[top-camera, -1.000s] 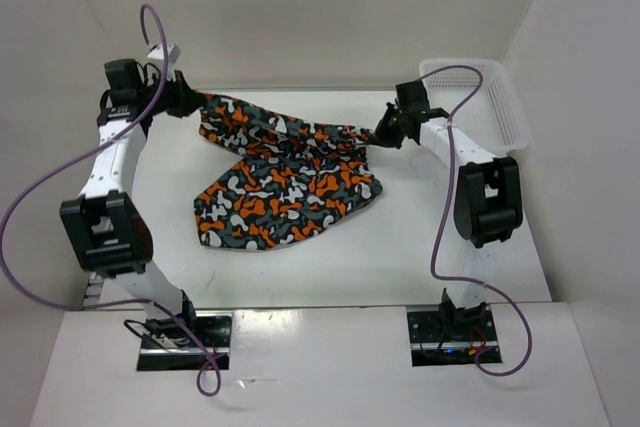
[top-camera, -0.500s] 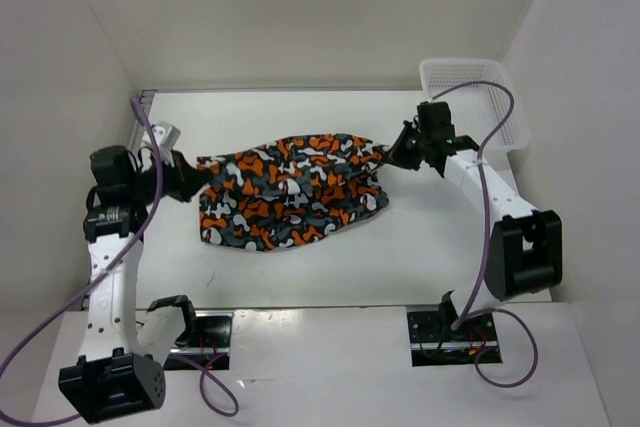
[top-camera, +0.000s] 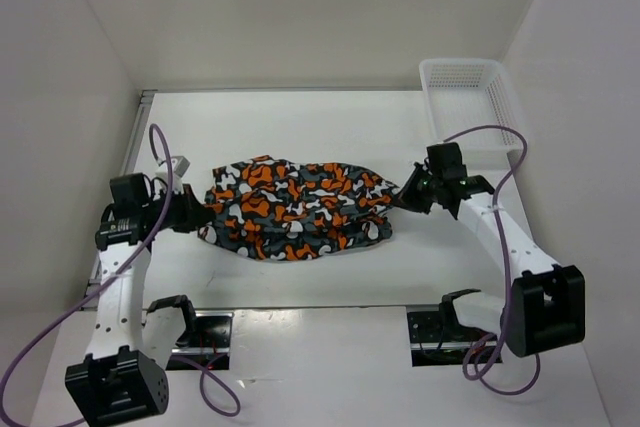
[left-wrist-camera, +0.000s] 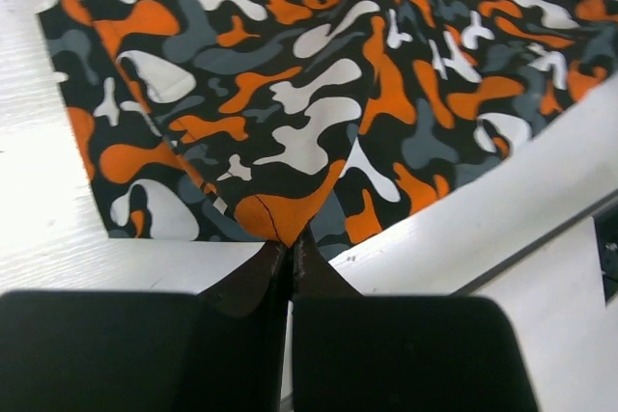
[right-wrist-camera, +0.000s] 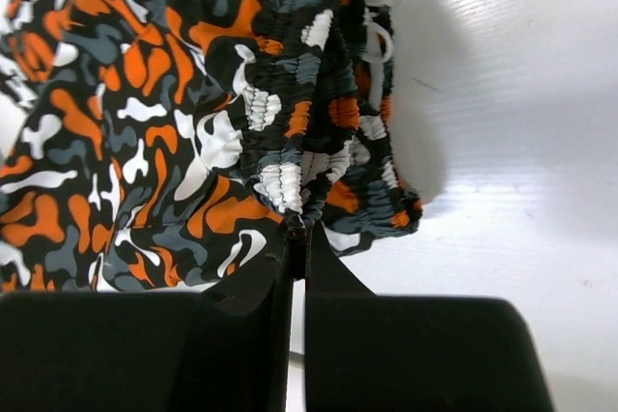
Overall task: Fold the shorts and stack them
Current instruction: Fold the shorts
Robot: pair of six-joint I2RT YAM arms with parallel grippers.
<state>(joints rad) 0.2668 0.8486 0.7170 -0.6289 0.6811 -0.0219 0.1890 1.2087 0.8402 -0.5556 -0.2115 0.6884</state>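
One pair of shorts (top-camera: 297, 209) was found clamped at opposite ends by two grippers, the left gripper (top-camera: 196, 213) and right gripper (top-camera: 405, 195), one white basket (top-camera: 465, 92) standing apart.

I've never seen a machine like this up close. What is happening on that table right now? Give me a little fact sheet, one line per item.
Garment: camouflage shorts, lying in layers on the white table
Left pincer: shut on the left edge of the shorts
Right pincer: shut on the gathered elastic waistband at the right end
Stretch: the shorts span the gap between the two pincers
Basket: white mesh, far right corner, apart from the shorts
Stack: none yet; only one pair in view
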